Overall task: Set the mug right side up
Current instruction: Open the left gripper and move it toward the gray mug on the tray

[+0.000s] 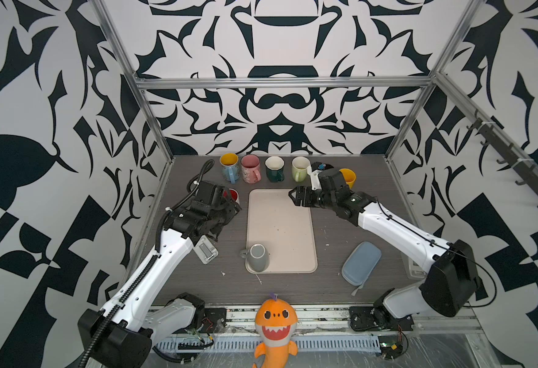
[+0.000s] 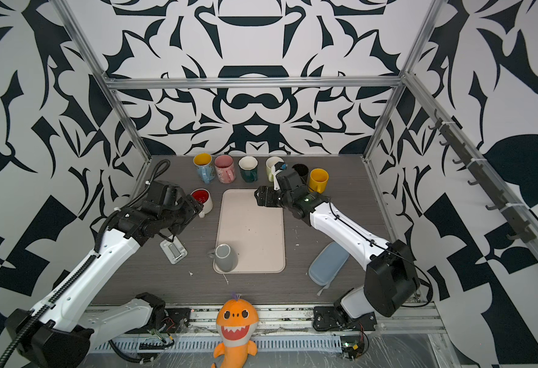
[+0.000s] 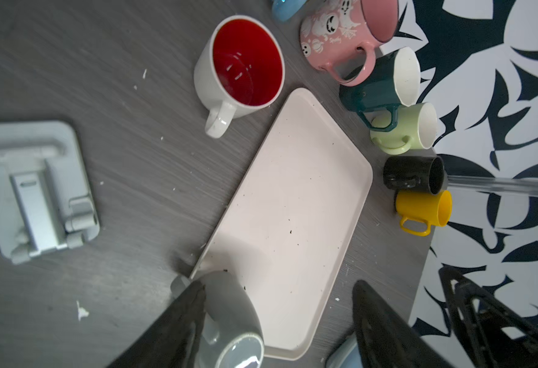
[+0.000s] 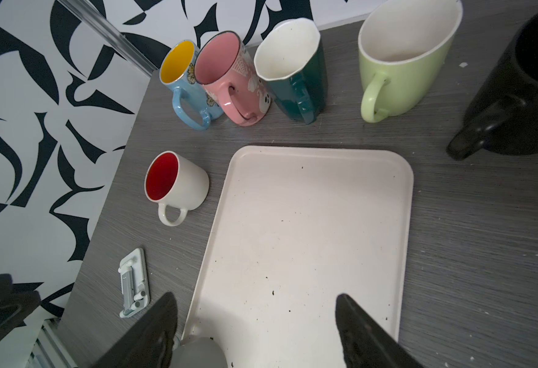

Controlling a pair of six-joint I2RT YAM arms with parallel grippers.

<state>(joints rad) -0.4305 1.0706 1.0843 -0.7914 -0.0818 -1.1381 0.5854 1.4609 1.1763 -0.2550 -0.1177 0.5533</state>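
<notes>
A grey mug (image 1: 258, 257) stands upside down, base up, on the near left corner of the cream tray (image 1: 280, 223); both top views show it (image 2: 226, 257). My left gripper (image 1: 229, 208) hovers left of the tray's far end, beside a white mug with a red inside (image 2: 202, 199). Its jaws are open and empty. In the left wrist view the grey mug (image 3: 229, 318) lies below and partly behind one finger (image 3: 178, 325). My right gripper (image 1: 294, 197) hangs open and empty over the tray's far right corner. Only the grey mug's edge (image 4: 197, 353) shows in the right wrist view.
Upright mugs line the back edge: blue (image 1: 229, 167), pink (image 1: 250, 169), dark green (image 1: 274, 169), light green (image 1: 300, 169), black (image 2: 300, 172), yellow (image 1: 348, 176). A grey phone stand (image 1: 206, 250) lies left of the tray, a blue-grey case (image 1: 361, 263) to its right. An orange plush shark (image 1: 275, 325) sits in front.
</notes>
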